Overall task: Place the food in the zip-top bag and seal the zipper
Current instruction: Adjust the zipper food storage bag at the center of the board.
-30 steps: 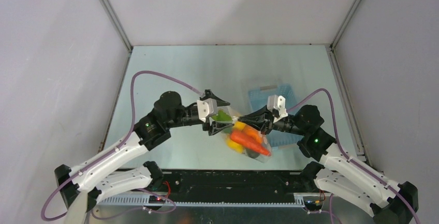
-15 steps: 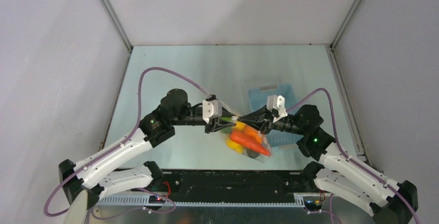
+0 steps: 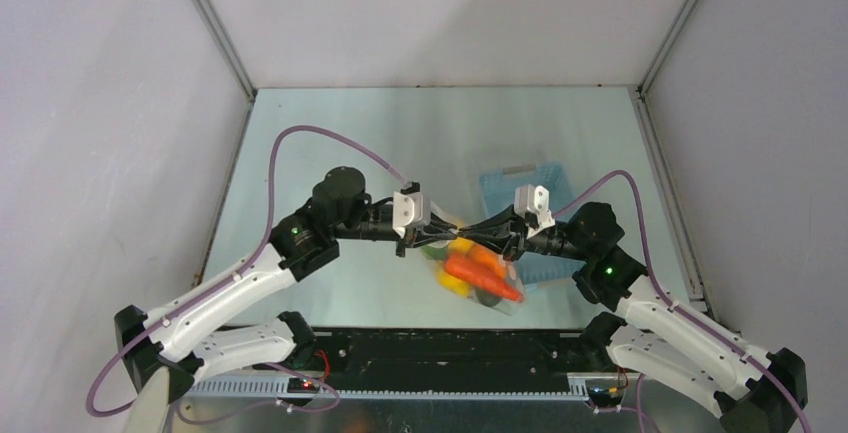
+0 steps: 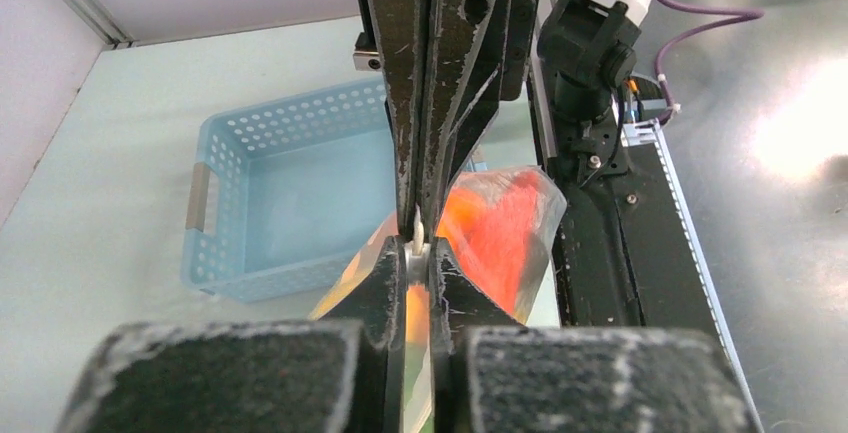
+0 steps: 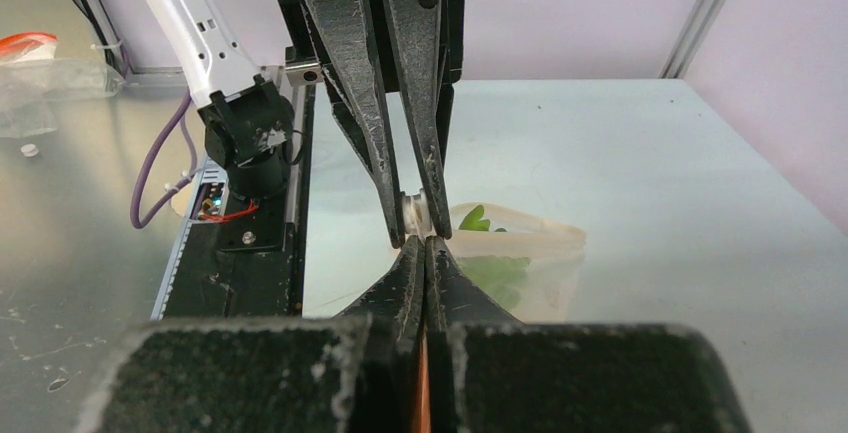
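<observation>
The zip-top bag [image 3: 492,281] hangs in the middle near the front, holding the food: an orange carrot [image 3: 478,275], yellow pieces and green pieces [image 5: 505,271]. My two grippers meet tip to tip at its upper edge. The left gripper [image 3: 452,230] is shut on the zipper [image 4: 417,225], whose small white slider sits pinched between its jaws [image 4: 418,251]. My right gripper [image 3: 471,231] is shut flat on the bag's edge just beside it [image 5: 425,245]. The rest of the white strip is hidden by the fingers.
A light blue perforated basket [image 3: 528,185] stands behind and right of the bag, partly under my right arm. The black rail with the arm bases [image 3: 430,348] runs along the near edge. Grey walls close in the table on three sides.
My left gripper moved right toward the right gripper and closed from wide open onto the zipper's slider. The right gripper and the bag stayed put.
</observation>
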Robot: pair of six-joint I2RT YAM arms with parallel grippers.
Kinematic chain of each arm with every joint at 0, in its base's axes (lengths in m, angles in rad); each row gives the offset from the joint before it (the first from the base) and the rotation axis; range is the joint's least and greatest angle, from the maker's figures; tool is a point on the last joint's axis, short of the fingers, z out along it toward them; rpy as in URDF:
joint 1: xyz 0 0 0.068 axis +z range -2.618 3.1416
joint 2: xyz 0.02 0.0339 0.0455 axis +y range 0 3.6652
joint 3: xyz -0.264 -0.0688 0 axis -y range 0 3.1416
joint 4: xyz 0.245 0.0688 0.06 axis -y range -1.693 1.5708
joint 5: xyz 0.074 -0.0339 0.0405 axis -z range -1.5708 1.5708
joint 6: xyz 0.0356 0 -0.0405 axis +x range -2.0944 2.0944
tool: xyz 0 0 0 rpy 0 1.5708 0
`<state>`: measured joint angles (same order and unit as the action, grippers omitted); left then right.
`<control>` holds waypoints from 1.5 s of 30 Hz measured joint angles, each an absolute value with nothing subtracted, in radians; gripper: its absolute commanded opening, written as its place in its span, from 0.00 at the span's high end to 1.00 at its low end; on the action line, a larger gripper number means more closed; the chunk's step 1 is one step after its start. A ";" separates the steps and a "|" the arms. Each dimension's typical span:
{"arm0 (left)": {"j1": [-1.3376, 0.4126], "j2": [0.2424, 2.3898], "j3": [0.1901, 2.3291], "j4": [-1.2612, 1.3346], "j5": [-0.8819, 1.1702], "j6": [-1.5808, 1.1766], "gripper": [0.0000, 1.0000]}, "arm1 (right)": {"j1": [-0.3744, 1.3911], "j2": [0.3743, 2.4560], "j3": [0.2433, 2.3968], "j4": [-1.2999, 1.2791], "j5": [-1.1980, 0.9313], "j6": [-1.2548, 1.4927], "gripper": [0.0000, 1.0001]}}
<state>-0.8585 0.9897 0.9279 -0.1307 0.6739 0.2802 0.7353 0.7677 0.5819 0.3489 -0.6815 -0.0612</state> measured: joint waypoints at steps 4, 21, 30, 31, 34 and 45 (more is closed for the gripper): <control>-0.857 1.005 0.950 -0.160 0.685 0.291 1.00 | 0.735 0.767 0.582 0.351 -0.674 -0.059 1.00; -0.868 1.068 0.972 -0.192 0.561 0.281 1.00 | 0.735 0.752 0.548 0.344 -0.588 -0.029 1.00; -0.868 1.058 0.936 -0.198 0.560 0.270 1.00 | 0.746 0.745 0.543 0.326 -0.563 -0.024 1.00; -0.868 1.053 0.927 -0.195 0.557 0.264 1.00 | 0.749 0.745 0.543 0.326 -0.563 -0.022 1.00; -0.869 1.056 0.913 -0.195 0.541 0.242 1.00 | 0.750 0.744 0.543 0.330 -0.561 -0.018 1.00; -0.857 1.098 0.862 -0.309 0.422 0.189 1.00 | 0.749 0.701 0.552 0.494 -0.561 0.009 0.94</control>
<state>-0.8574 1.0981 0.8616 -0.3092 0.4221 0.1894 0.7494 0.7010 0.5522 0.4938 -0.5613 0.0086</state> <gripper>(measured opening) 0.038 0.006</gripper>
